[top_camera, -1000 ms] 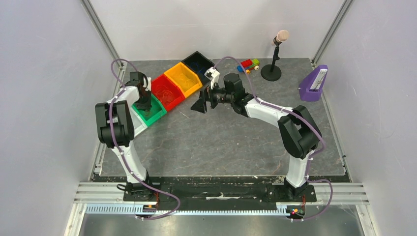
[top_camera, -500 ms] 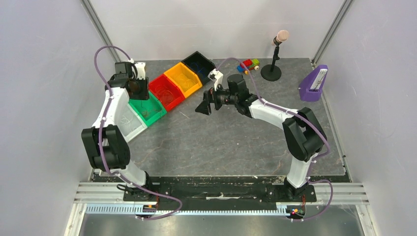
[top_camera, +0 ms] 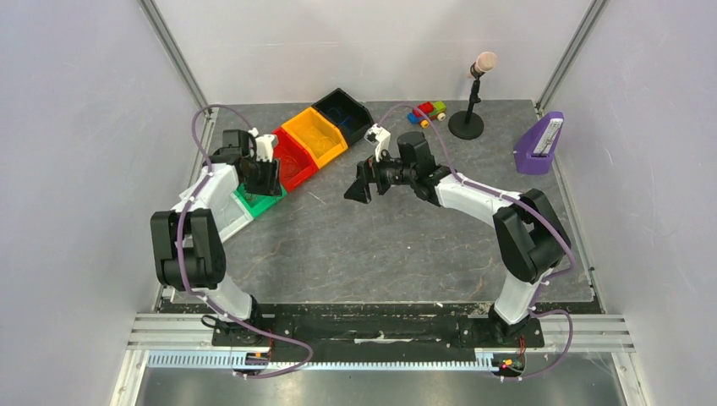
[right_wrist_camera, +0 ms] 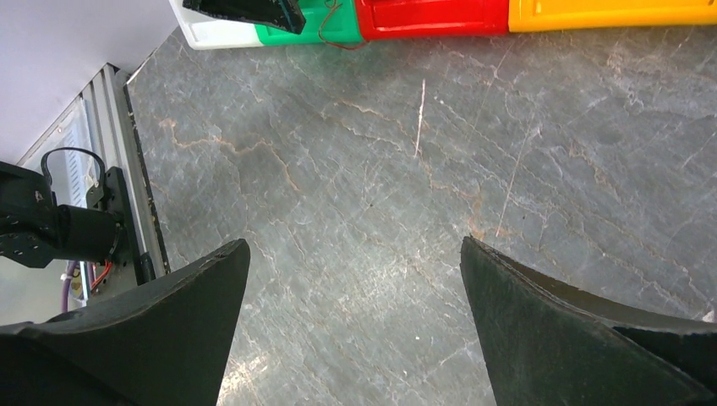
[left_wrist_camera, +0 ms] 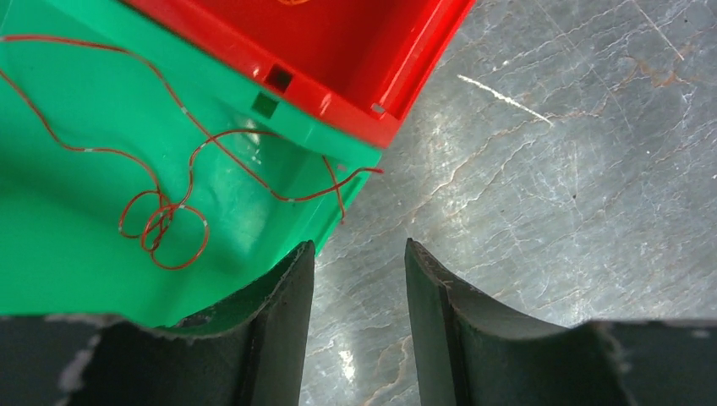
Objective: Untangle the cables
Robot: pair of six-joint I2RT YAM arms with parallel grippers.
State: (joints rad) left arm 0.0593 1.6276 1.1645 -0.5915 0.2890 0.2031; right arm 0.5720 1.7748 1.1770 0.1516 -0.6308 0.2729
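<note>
A thin red cable (left_wrist_camera: 169, 211) lies in loose loops inside the green bin (left_wrist_camera: 68, 254). One end hangs over the bin's wall and also shows in the right wrist view (right_wrist_camera: 331, 34). My left gripper (left_wrist_camera: 359, 254) is open and empty. It hovers over the green bin's corner, next to the red bin (left_wrist_camera: 363, 59), and also shows in the top view (top_camera: 264, 176). My right gripper (top_camera: 359, 188) is wide open and empty above the bare table, right of the bins; only stone shows between its jaws (right_wrist_camera: 355, 254). Other cables are too small to make out.
A row of bins runs diagonally at the back left: white (top_camera: 221, 211), green, red, yellow (top_camera: 314, 135), black (top_camera: 342, 110). A toy train (top_camera: 429, 112), a microphone stand (top_camera: 467, 123) and a purple holder (top_camera: 539, 144) stand at the back right.
My left gripper rose and moved slightly rightward, to the green bin's corner. My right gripper drifted slightly right and nearer, still open.
</note>
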